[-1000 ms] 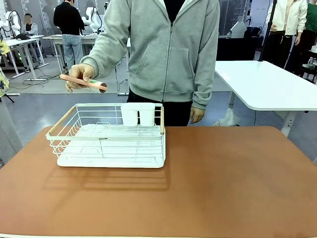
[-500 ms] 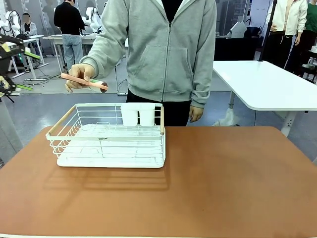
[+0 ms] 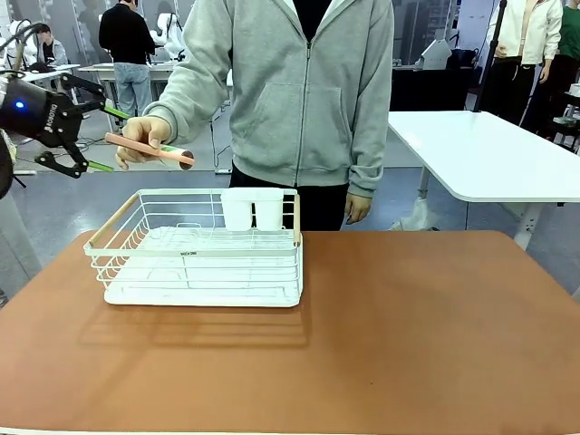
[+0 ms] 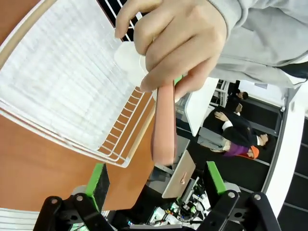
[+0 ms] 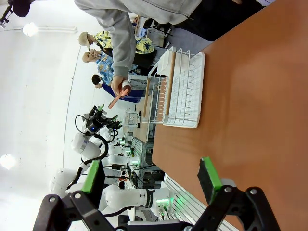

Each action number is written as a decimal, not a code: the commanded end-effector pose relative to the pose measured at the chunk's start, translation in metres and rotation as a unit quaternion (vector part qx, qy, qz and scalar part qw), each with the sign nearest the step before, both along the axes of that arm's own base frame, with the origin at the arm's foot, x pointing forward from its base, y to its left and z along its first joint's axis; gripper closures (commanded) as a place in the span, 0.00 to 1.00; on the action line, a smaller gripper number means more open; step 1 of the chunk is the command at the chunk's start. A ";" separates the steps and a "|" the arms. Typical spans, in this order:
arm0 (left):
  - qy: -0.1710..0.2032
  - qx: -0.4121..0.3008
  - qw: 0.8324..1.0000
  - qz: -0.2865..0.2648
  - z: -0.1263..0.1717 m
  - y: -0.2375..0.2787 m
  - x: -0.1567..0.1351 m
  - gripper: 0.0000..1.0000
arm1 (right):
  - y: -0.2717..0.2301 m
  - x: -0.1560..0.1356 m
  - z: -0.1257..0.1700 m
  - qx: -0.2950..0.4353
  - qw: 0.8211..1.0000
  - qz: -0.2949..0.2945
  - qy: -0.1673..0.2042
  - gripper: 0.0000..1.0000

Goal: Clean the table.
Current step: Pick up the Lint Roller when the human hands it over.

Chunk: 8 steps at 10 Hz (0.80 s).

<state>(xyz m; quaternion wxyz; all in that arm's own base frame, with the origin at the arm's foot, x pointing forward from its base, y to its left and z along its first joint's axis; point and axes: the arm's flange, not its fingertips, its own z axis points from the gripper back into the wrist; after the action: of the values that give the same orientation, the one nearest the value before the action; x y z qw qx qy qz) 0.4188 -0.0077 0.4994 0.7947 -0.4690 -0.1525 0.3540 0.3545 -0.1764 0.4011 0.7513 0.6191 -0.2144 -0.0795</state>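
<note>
The reddish-brown table (image 3: 408, 317) carries a white wire rack (image 3: 199, 263) at its left. Above the rack a person's hand (image 3: 149, 134) holds out a pink stick-like item (image 3: 149, 148) with a green and white far end. My left gripper (image 3: 116, 141) is open in the air at the item's free end. In the left wrist view that pink item (image 4: 163, 120) points down between the green pads (image 4: 98, 178), its tip level with them and touching neither. My right gripper (image 5: 150, 178) is open with nothing in it, off the table's (image 5: 231, 96) side.
Two white cups (image 3: 252, 208) stand at the back of the rack. The person in a grey hoodie (image 3: 308, 91) stands at the far edge. A white-topped table (image 3: 480, 154) is at the back right. Other people are farther off.
My left gripper has come in from the left edge of the front view to the pink item's free end. The person's hand has stayed almost still.
</note>
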 end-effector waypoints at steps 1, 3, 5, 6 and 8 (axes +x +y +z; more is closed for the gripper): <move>-0.010 0.008 0.999 0.037 -0.006 -0.009 0.019 0.00 | 0.000 0.000 0.003 0.006 1.000 -0.001 -0.006 0.00; -0.008 0.017 0.999 0.037 -0.013 -0.014 0.025 0.00 | 0.000 0.000 0.003 0.006 1.000 -0.001 -0.006 0.00; -0.019 0.024 0.999 0.040 -0.016 -0.019 0.030 0.00 | 0.000 0.000 0.003 0.006 1.000 -0.001 -0.006 0.00; -0.019 0.026 0.999 0.040 -0.017 -0.022 0.033 0.00 | 0.000 0.000 0.003 0.006 1.000 -0.001 -0.006 0.00; -0.026 0.028 0.998 0.041 -0.018 -0.024 0.037 0.09 | 0.000 0.000 0.003 0.006 1.000 -0.001 -0.006 0.00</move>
<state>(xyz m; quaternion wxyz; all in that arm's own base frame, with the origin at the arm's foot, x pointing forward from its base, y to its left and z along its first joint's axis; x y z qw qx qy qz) 0.4493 -0.0297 0.4865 0.7976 -0.4392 -0.1824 0.3711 0.3544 -0.1764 0.4012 0.7513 0.6191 -0.2144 -0.0795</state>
